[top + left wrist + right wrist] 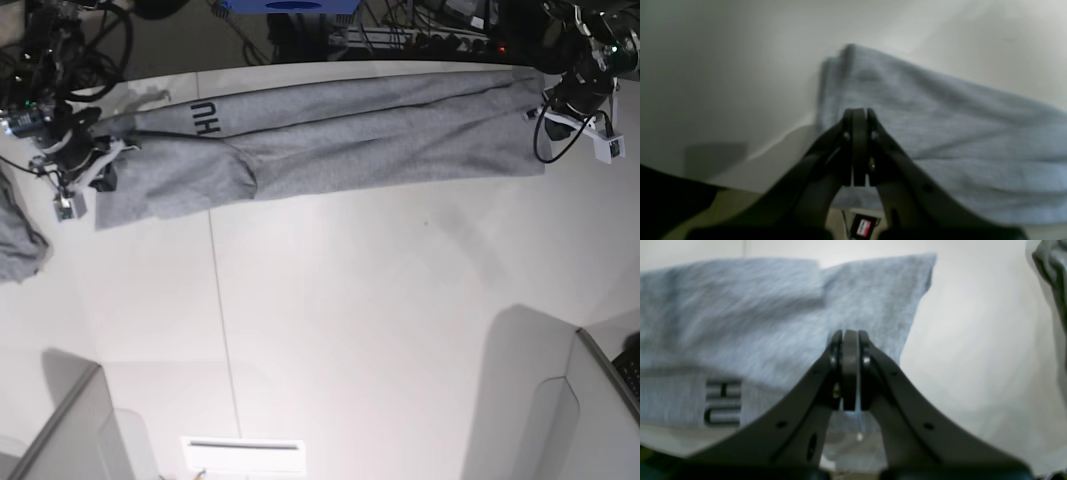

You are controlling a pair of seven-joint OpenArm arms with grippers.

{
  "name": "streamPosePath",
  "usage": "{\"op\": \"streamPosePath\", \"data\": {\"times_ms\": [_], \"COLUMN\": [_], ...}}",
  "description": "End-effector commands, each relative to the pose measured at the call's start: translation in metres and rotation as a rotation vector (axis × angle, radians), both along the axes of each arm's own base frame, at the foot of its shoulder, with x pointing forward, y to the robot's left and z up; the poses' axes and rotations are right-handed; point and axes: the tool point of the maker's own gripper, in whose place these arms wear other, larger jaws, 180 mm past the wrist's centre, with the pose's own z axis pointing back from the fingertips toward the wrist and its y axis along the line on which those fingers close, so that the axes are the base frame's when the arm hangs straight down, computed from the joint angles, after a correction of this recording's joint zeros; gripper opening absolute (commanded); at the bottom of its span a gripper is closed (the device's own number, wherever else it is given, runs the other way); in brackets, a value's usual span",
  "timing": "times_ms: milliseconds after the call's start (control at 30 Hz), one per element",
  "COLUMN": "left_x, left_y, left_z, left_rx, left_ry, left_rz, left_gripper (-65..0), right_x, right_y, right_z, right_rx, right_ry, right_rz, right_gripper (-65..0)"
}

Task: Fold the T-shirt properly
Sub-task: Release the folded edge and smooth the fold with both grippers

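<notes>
**Cloth held taut at both ends, soft and prone to sag**

Cloth like this T-shirt [340,140] gives you no stiffness to lean on. It is held up over the far side of the bench [350,330] as a long narrow band, already doubled lengthwise, with black letters showing near one end.

Your left gripper [858,115] has its jaws pressed together on the shirt's edge at the end on the base view's right. Your right gripper [850,336] has its jaws pinched shut on the fabric at the other end, close to the lettering.

Expect the shirt to be light, limp and slightly stretchy. It can droop in the middle while lifted, and the stacked layers can slide apart if you catch only the top one. Take hold at the corners of each short end, through every layer, and keep both ends level so the band stays flat.

A smaller grey lump [18,245] sits near the bench's edge beside the right arm, apart from the shirt. You risk dragging it if that arm swings wide.
</notes>
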Motion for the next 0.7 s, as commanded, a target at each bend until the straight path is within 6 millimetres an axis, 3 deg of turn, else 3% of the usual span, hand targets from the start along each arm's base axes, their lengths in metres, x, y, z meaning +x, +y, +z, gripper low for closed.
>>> {"op": "streamPosePath", "data": {"times_ms": [0, 167, 300, 467, 667], "left_x": [0.005, 0.013, 0.037, 0.072, 0.129], "left_y": [0.003, -0.004, -0.008, -0.004, 0.012], "left_z": [0.001, -0.031, -0.047, -0.059, -0.043], "left_rx": [0.028, 0.128, 0.13, 0.099, 0.128], "left_ry": [-0.007, 0.137, 0.168, 0.169, 0.13], "left_rz": [0.005, -0.05, -0.071, -0.045, -0.049], "left_gripper": [-65.0, -65.0, -65.0, -65.0, -65.0], "right_x": [0.006, 0.016, 0.031, 0.056, 0.074], "right_y": [-0.005, -0.003, -0.008, -0.013, -0.021], "right_z": [0.002, -0.033, -0.051, -0.051, -0.037], "right_rx": [0.001, 0.061, 0.107, 0.14, 0.141], "right_ry": [-0.016, 0.064, 0.101, 0.063, 0.027], "right_rz": [-0.01, -0.027, -0.068, -0.108, -0.179], "right_gripper": [-65.0, -65.0, -65.0, -65.0, -65.0]}}
